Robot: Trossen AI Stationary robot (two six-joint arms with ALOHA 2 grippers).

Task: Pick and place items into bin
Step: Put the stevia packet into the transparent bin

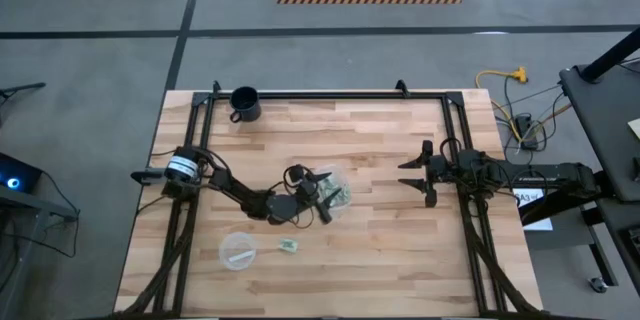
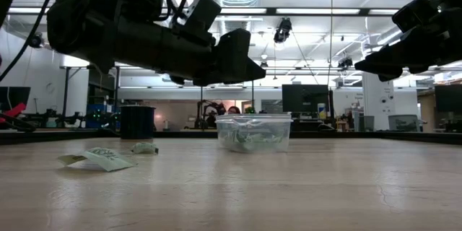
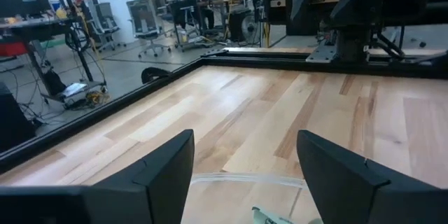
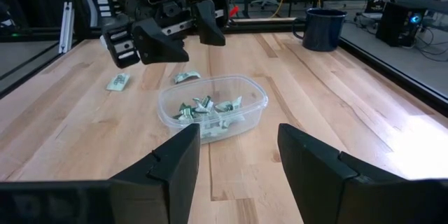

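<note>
Left gripper [image 1: 322, 192]: over the bin [image 1: 335, 193], jaws wide, empty.
Right gripper [image 1: 408, 173]: apart, jaws parted, empty.
Items [image 4: 208, 107]: most in bin, some on table.

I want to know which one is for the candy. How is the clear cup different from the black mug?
The clear cup is see-through, so you can see the wrapped pieces piled inside it; the black mug is dark, and its inside is hidden. The mug has a handle; the cup has none. The cup sits mid-table, just under the open left gripper; the mug stands alone near the table's far edge. Both stand upright on the wooden table.
</note>
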